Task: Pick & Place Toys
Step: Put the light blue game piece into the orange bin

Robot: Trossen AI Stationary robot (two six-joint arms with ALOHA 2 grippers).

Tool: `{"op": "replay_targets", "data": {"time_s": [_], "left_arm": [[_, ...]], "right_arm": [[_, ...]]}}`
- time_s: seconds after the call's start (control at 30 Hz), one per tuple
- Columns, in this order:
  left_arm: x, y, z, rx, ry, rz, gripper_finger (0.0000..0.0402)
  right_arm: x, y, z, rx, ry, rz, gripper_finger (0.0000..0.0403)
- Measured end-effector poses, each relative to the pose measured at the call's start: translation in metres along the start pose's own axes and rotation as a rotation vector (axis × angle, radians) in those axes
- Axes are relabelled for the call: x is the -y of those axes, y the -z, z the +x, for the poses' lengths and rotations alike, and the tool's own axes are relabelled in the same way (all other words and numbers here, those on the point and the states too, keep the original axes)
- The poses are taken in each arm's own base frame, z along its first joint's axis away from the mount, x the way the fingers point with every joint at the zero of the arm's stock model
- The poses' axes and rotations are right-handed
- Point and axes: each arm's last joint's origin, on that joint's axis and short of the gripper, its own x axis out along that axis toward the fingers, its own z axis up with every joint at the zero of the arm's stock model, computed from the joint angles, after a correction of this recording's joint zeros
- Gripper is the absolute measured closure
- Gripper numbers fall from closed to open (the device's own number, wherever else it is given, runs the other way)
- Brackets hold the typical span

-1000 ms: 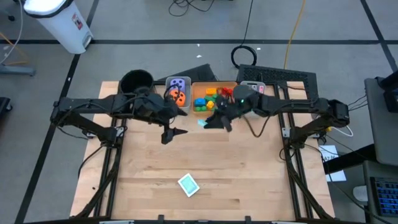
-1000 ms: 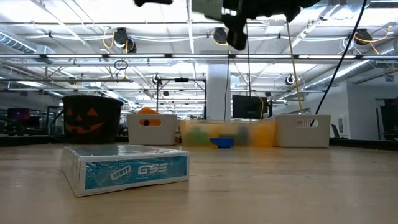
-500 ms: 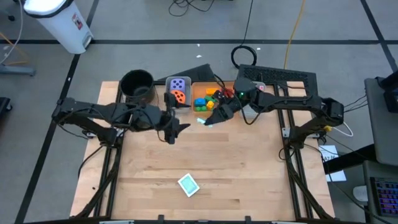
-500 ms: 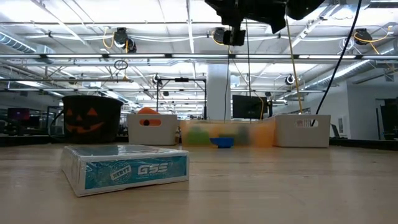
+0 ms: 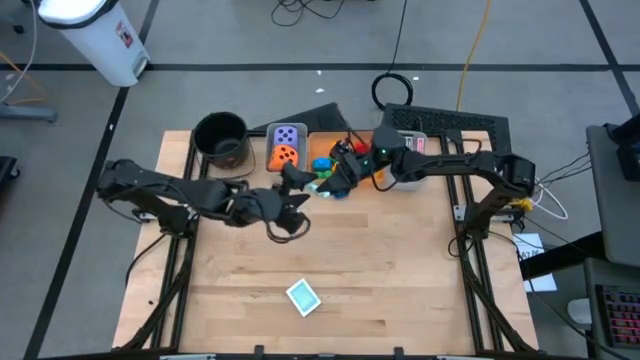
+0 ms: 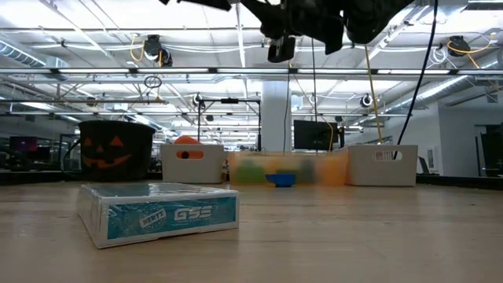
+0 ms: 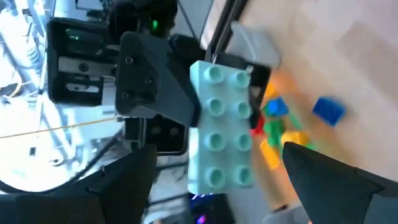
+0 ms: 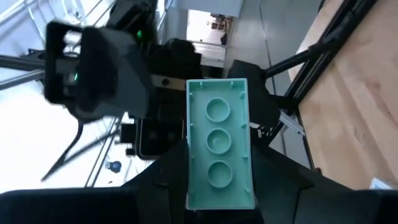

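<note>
The wooden table [image 5: 380,280] carried a teal card pack [image 5: 302,296] at lower centre; along its upper edge sat a black pot [image 5: 220,135], a grey bin [image 5: 286,136] and an orange bin [image 5: 330,140]

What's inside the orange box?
The orange box holds small coloured bricks: blue, green and yellow ones show. The right claw, gripping a teal brick, and its arm cover the rest.

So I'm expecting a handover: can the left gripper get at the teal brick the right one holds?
Probably yes: the left gripper is open, facing the teal brick in the right gripper, nothing between.
</note>
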Motion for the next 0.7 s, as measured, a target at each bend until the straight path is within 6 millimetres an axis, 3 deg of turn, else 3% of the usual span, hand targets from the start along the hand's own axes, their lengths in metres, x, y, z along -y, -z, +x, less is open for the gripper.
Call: {"op": "replay_targets", "data": {"time_s": [0.27,0.7], "left_arm": [[0.004,-0.002,0.007,-0.08,-0.025,0.067,0.0048],[-0.009,-0.005,0.006,-0.142,-0.154,0.039,0.0048]], "right_arm": [[-0.001,-0.003,0.001,0.033,-0.038,-0.001,0.0271],[-0.009,-0.005,0.0,0.119,-0.093,-0.034,0.0271]]}}
